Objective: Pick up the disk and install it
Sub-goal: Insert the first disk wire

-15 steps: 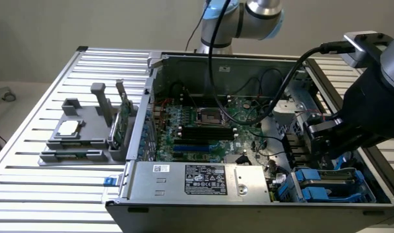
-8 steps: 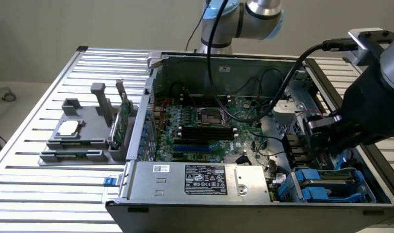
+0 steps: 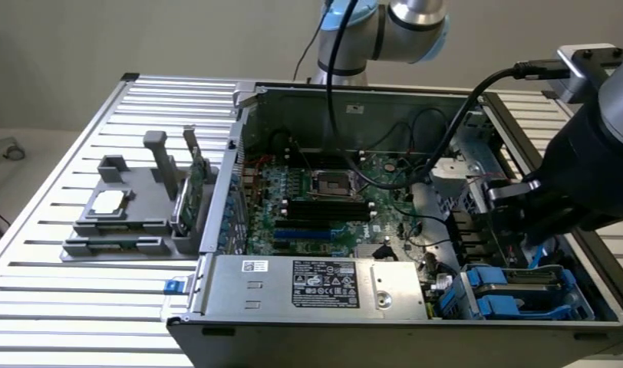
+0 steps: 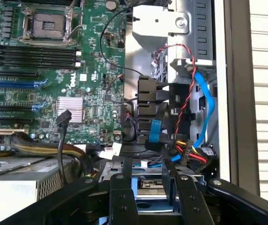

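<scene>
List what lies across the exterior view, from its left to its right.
From the left: silver chip on the grey holder → green circuit card → processor socket → blue plastic carriers.

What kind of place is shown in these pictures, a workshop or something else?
Probably a robot test bench for computer assembly, likely in a lab. A robot arm reaches into an open computer case with its motherboard exposed, on a slatted metal table with a grey parts fixture beside it.

I'm working in a robotics lab: 1 open computer case [image 3: 373,343] sits on a slatted aluminium bench [image 3: 76,314], a grey parts fixture [image 3: 148,201] beside it, the robot arm [image 3: 414,27] overhead.
</scene>
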`<state>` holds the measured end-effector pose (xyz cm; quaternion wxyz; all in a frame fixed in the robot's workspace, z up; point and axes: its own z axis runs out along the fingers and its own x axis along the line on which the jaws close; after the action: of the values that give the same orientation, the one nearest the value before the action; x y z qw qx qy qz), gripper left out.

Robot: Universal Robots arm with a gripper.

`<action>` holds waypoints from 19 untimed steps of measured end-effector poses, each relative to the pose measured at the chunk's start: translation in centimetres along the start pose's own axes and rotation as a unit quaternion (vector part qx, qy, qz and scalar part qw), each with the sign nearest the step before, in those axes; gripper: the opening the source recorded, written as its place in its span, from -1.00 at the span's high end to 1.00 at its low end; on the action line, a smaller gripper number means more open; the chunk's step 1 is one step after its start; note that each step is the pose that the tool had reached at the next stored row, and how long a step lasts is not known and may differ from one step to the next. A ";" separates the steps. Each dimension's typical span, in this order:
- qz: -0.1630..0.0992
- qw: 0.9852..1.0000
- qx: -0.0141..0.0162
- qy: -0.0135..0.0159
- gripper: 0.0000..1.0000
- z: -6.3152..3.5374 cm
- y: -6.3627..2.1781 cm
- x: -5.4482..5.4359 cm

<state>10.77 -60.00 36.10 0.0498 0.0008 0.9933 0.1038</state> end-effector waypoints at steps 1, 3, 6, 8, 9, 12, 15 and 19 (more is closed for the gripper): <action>0.005 1.000 0.000 -0.003 0.22 0.00 0.00 0.0; 0.014 1.000 0.002 -0.009 0.22 0.00 0.02 0.0; 0.029 0.999 0.003 -0.017 0.22 0.00 0.04 0.0; 0.039 0.999 0.004 -0.023 0.22 0.01 0.05 0.0; 0.044 0.999 0.005 -0.025 0.22 0.01 0.06 0.0; 0.060 0.998 0.006 -0.033 0.22 0.01 0.07 0.0; 0.077 0.996 0.008 -0.041 0.22 0.02 0.09 0.0; 0.098 0.994 0.011 -0.051 0.22 0.02 0.11 0.0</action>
<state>10.77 -59.88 36.10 0.0897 0.1042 0.9857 0.0976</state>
